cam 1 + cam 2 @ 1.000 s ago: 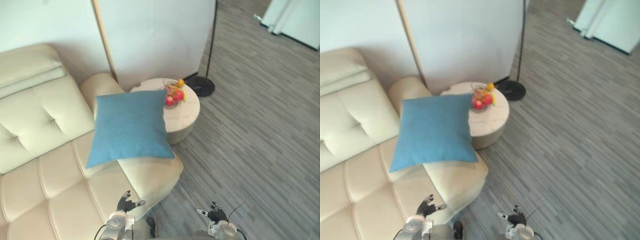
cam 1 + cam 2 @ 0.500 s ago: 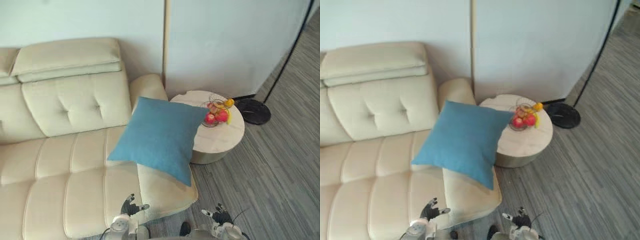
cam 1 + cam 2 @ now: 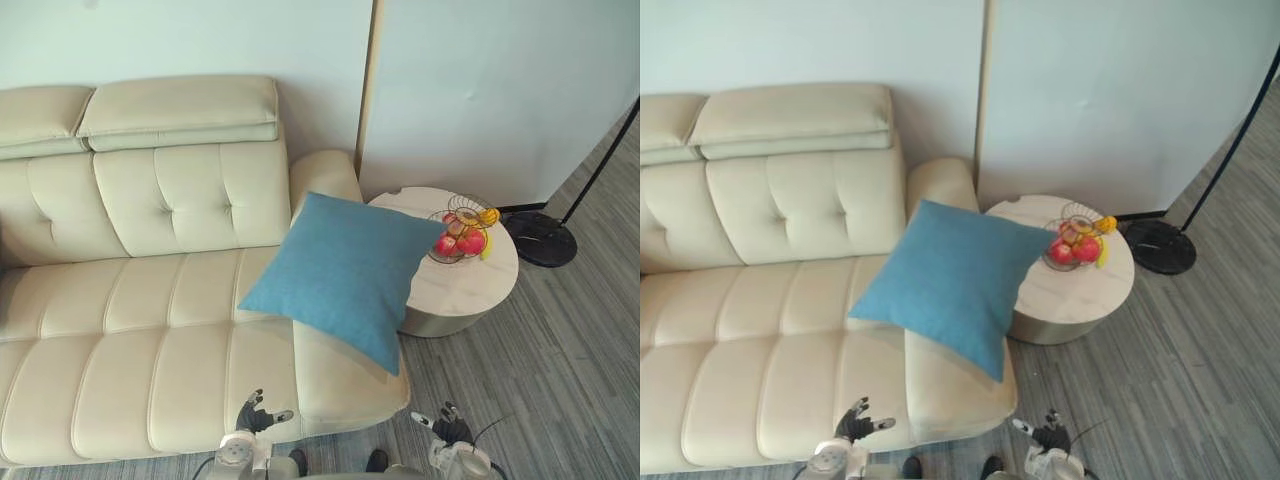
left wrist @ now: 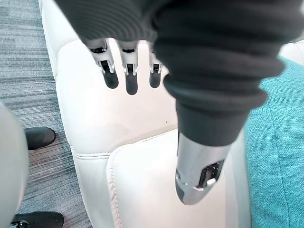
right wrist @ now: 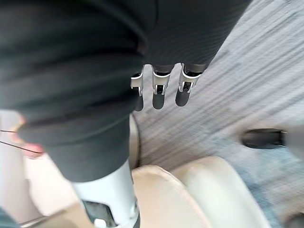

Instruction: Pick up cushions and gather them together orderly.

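A blue square cushion (image 3: pixel 345 275) leans tilted on the right end of a cream leather sofa (image 3: pixel 140 300), against its armrest and over the seat's corner. A strip of the cushion (image 4: pixel 278 152) lies past my left hand's thumb in the left wrist view. My left hand (image 3: pixel 256 416) hangs low by the sofa's front edge, fingers (image 4: pixel 127 71) straight and empty. My right hand (image 3: pixel 450 430) hangs low over the floor to the right of the sofa's corner, fingers (image 5: pixel 160 81) straight, holding nothing. Both hands are well short of the cushion.
A round pale side table (image 3: pixel 462 280) stands right of the sofa, carrying a wire bowl of fruit (image 3: pixel 460 232). A black floor-lamp base (image 3: pixel 540 238) and its pole stand further right. A white wall panel runs behind. Grey striped floor (image 3: pixel 560 380) lies to the right.
The camera has swung left, so the sofa now spreads across the picture and the table sits further right. The cushion has not moved on the sofa. Both hands stay low and open.
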### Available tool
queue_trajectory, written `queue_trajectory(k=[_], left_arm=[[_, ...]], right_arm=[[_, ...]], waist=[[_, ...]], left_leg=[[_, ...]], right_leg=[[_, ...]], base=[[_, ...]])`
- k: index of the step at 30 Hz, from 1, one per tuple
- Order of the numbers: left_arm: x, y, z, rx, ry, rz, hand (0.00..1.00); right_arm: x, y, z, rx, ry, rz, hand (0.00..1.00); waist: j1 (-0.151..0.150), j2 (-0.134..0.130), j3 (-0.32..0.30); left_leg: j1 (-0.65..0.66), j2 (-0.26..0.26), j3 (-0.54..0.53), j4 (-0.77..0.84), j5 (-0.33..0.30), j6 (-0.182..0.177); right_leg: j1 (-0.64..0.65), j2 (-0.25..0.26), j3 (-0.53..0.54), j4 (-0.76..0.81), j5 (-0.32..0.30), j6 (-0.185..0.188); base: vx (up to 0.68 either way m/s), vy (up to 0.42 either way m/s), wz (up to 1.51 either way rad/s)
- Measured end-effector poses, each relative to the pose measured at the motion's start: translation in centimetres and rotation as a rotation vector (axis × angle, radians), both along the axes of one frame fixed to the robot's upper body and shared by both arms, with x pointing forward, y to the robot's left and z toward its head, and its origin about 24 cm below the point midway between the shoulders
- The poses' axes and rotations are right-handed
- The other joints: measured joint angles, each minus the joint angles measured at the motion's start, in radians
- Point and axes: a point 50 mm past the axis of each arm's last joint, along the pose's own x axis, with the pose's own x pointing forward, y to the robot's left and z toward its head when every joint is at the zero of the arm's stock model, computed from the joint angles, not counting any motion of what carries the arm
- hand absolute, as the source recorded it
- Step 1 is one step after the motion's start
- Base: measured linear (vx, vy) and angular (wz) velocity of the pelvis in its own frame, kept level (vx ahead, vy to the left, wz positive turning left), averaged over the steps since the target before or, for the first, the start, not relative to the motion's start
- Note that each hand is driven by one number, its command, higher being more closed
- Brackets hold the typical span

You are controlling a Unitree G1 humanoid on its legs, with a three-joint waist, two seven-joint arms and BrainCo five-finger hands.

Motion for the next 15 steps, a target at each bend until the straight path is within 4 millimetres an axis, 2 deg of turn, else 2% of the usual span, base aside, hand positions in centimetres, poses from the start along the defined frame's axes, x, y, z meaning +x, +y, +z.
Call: queue_trajectory(k=[2, 6, 9, 11, 15], left_arm=[[0.6, 1.1, 0.9, -0.001, -0.062, 0.062, 0.0], [2.9, 4.6, 4.5, 0.029, -0.273, 0.168, 0.0], [4.1, 6.2, 6.7, 0.048, -0.392, 0.22, 0.0], [4.8, 6.4, 7.6, 0.059, -0.442, 0.237, 0.0], [6.6, 6.7, 9.7, 0.064, -0.542, 0.25, 0.0]], right_arm=[[1.1, -0.7, 1.2, -0.037, -0.063, 0.004, 0.0], [4.1, -3.2, 5.3, -0.156, -0.253, 0.031, 0.0], [5.4, -4.4, 7.4, -0.238, -0.329, 0.071, 0.0], [6.2, -4.5, 8.4, -0.258, -0.366, 0.084, 0.0], [8.4, -4.0, 10.0, -0.261, -0.441, 0.097, 0.0]], waist=[[0.0, -0.003, -0.003], [-0.002, -0.004, -0.004], [-0.002, -0.002, -0.025], [-0.002, 0.002, -0.04], [-0.003, 0.002, -0.04]], left_leg=[[0.005, 0.004, 0.004, -0.023, 0.013, -0.002], [0.003, 0.009, 0.017, -0.056, 0.019, -0.002], [-0.024, 0.011, 0.02, -0.059, 0.018, -0.002], [-0.035, 0.01, 0.02, -0.06, 0.019, -0.003], [-0.041, 0.01, 0.02, -0.062, 0.033, -0.007]], right_leg=[[-0.001, 0.007, 0.003, -0.017, 0.01, -0.002], [-0.003, 0.021, 0.014, -0.06, 0.026, 0.0], [-0.019, 0.025, 0.015, -0.083, 0.037, 0.004], [-0.036, 0.025, 0.015, -0.084, 0.044, 0.01], [-0.04, 0.027, 0.013, -0.092, 0.054, -0.003]], base=[[-0.09, -0.043, -0.1], [-0.07, -0.023, -0.09], [-0.01, -0.003, -0.03], [0.09, 0.006, -0.02], [0.11, 0.013, 0.01]])
